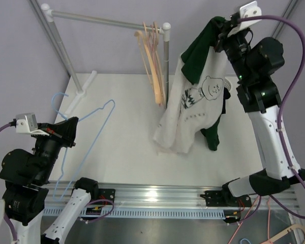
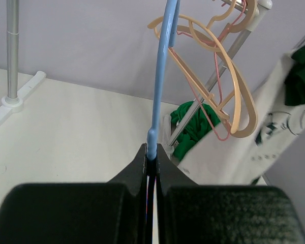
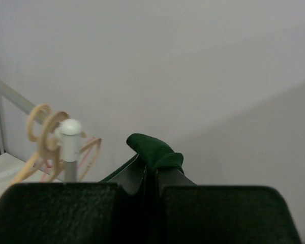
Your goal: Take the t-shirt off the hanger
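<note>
The t-shirt is white with green sleeves and a cartoon print. It hangs high at the right, its lower hem above the table. My right gripper is shut on its green collar and holds it up. The blue wire hanger is free of the shirt, at the left over the table. My left gripper is shut on the hanger, pinching the wire between its fingertips.
A grey clothes rail stands at the back on a white table, with several wooden and pink hangers on its right end. They also show in the left wrist view. The rail's left post stands at the back left.
</note>
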